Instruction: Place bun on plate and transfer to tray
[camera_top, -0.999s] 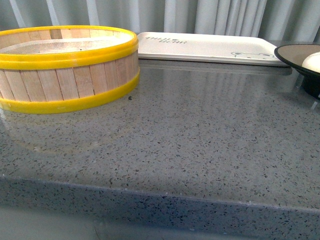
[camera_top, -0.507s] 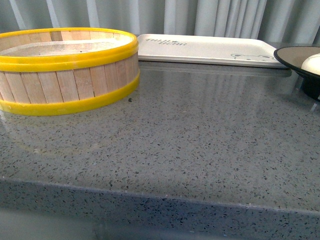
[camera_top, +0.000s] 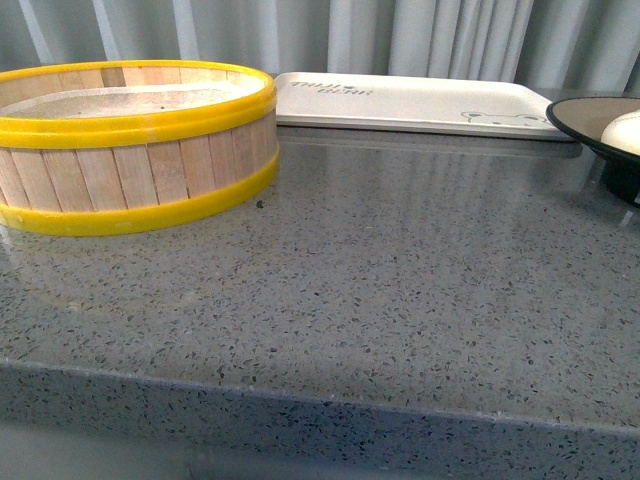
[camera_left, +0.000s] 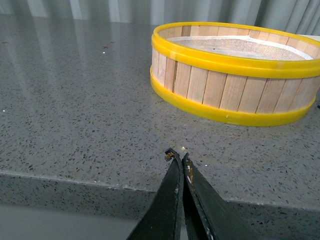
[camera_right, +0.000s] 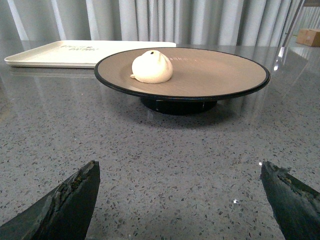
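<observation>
The steamer basket (camera_top: 140, 150) sits a little lower in the front view than before, and the bun (camera_right: 151, 67) lies on the plate (camera_right: 215, 75) straight ahead of the wide-spread right gripper (camera_right: 177, 169), while the pressed-together left gripper (camera_left: 177, 156) is by the basket.

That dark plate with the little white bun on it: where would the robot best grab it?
Probably the near rim of the plate, approached level from the open right gripper's side. The rim overhangs the narrow black foot, leaving room for one finger beneath and one above. The bun sits off-centre on it, so keep the plate level.
</observation>
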